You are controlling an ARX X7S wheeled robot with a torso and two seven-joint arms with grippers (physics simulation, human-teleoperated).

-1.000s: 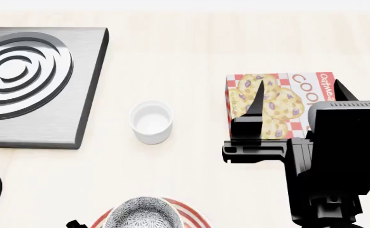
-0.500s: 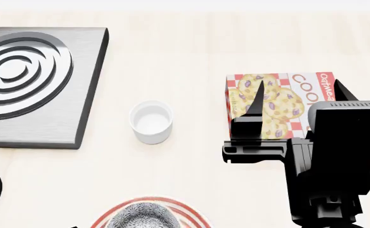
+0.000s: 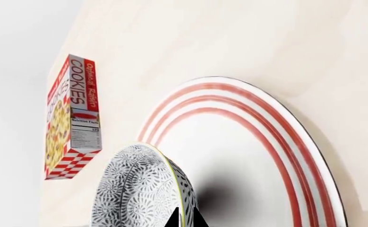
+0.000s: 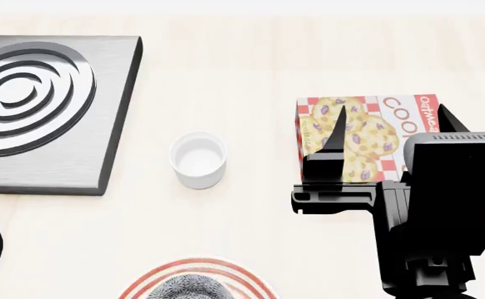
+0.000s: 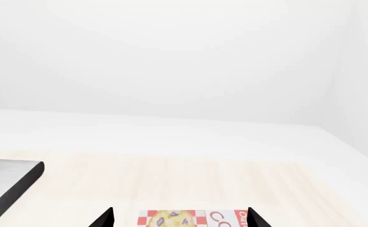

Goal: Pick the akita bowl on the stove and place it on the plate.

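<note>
We hold the speckled bowl in the left tool, its black fingertip pinching the rim, directly over the plate. To finish well, we should lower it straight onto the plate's plain white middle, level it, and release only once it rests. The bowl is deep and round with a dense grey-black pattern; the plate is wide, glossy, with 3 thin red rings. The right tool hangs with fingers spread wide above the cookie box. The stove stands bare on the pale wooden surface.

Bright, even, sharp simulator renders; soft dark shadow beneath akita bowl.
</note>
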